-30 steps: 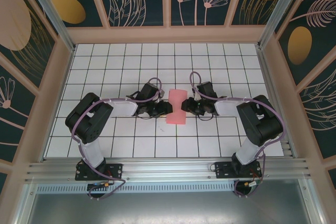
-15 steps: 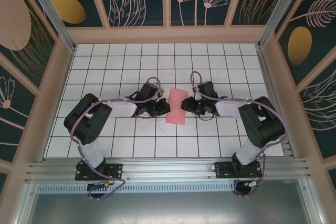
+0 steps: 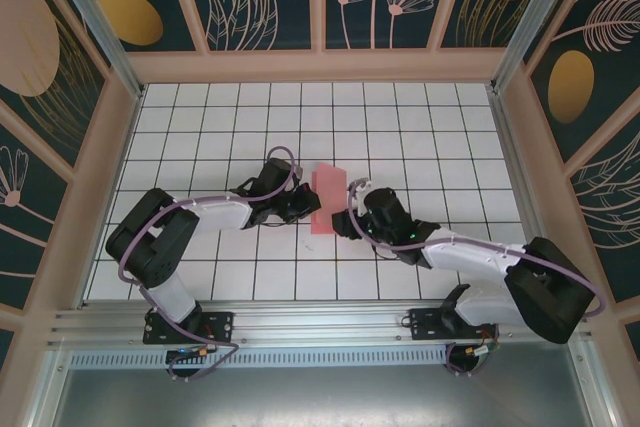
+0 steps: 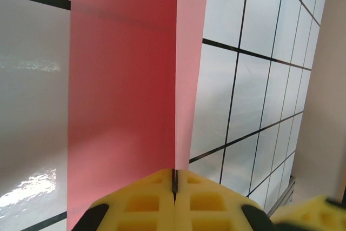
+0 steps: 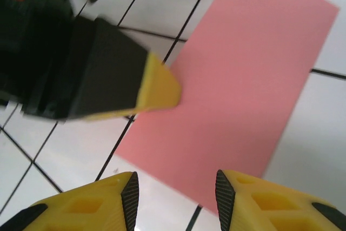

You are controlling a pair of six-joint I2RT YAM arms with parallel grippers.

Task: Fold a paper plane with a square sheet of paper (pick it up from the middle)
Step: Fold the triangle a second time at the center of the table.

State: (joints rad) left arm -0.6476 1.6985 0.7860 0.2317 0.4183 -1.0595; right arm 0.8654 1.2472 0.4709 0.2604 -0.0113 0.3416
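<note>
Since a second ago, the left end effector has pinched shut and the right arm has swung low across the lower right of the top view. Yellow fingers of the left end effector are gripping the folded pink sheet of paper at its edge, where a fold line is running up from them. The right end effector is hovering, jaws partly apart and holding nothing, over the sheet's lower right edge. The sheet is sitting mid-frame on the white gridded counter, between both end effectors.
</note>
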